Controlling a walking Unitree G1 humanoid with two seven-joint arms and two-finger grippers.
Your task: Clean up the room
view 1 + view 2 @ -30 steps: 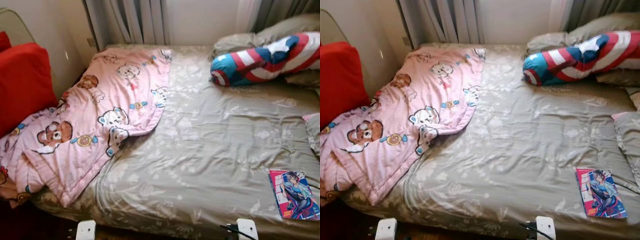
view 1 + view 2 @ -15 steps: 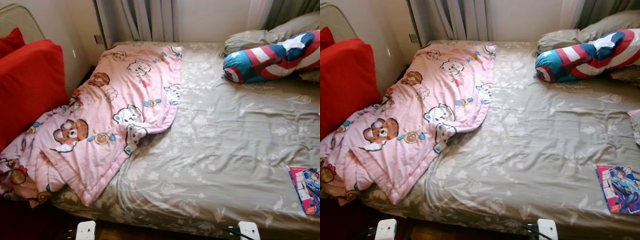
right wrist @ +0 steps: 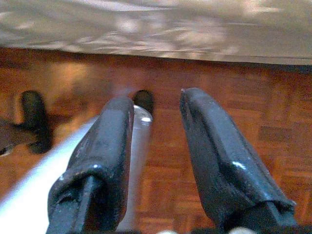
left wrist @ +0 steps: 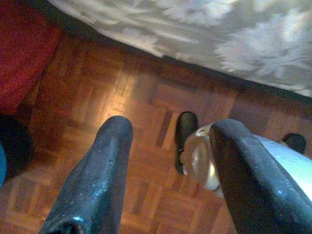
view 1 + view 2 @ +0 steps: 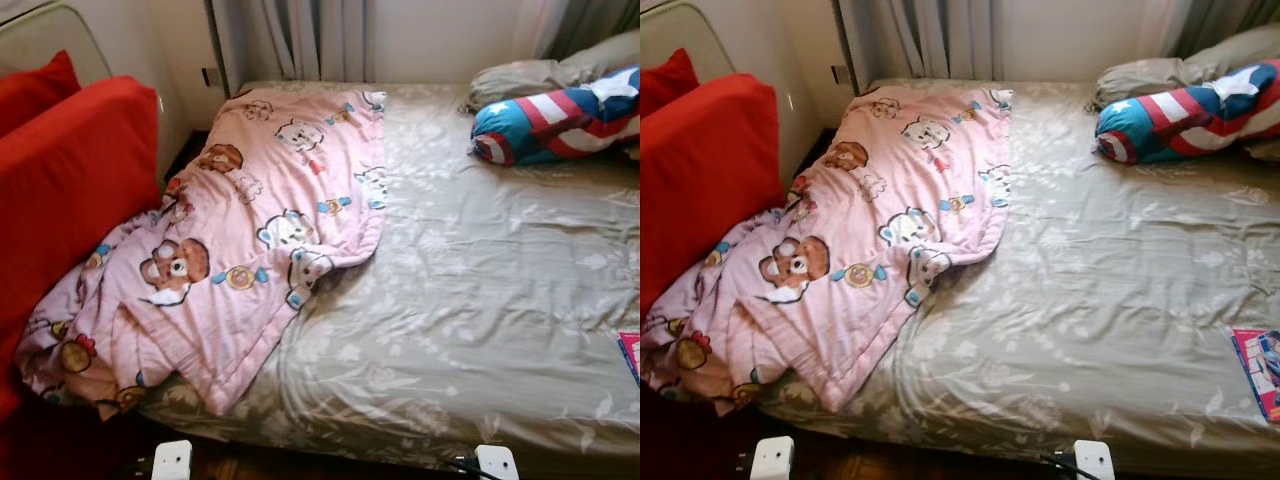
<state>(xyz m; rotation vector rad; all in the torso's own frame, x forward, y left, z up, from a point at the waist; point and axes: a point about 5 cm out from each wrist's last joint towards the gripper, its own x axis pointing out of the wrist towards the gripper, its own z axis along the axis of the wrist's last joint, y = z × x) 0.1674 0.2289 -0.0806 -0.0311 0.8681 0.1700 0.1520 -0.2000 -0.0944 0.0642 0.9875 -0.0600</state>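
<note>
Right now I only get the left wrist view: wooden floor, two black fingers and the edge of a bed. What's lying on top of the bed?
Observer: A pink blanket with cartoon bears, crumpled over the left side of the bed and hanging off its near corner.
Operator: Anything else up there?
Observer: A bolster pillow striped red, white and blue with a star, at the far right.
Operator: And what's beside the bed?
Observer: A big red cushion stands to its left, with the blanket's edge against it.
</note>
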